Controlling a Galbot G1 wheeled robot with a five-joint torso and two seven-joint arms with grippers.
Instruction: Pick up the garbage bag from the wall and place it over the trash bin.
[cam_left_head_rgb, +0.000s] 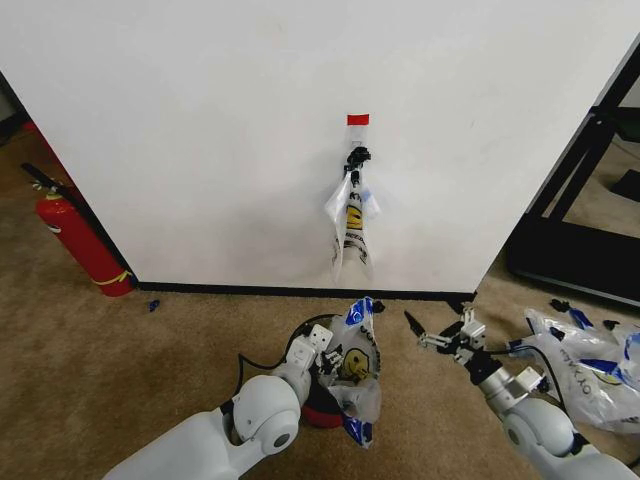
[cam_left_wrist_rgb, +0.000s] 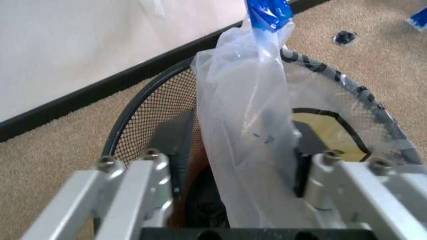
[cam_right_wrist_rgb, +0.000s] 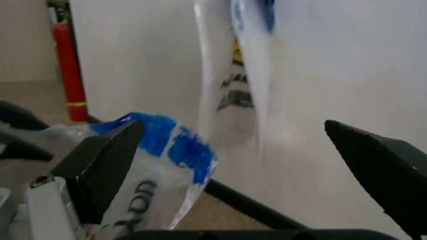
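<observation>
Low, left arm (cam_left_head_rgb: 330, 362) bent over bin (cam_left_wrist_rgb: 153, 110)

A translucent white garbage bag (cam_left_head_rgb: 358, 375) with a yellow smiley face and blue tape patches is draped over the black mesh trash bin (cam_left_wrist_rgb: 150, 120), whose red base (cam_left_head_rgb: 322, 413) is resting on the carpet. A second such bag (cam_left_head_rgb: 352, 222) is hanging from the black hook (cam_left_head_rgb: 357, 155) on the white wall (cam_left_head_rgb: 200, 130), under a red tape rectangle (cam_left_head_rgb: 358, 119).
</observation>
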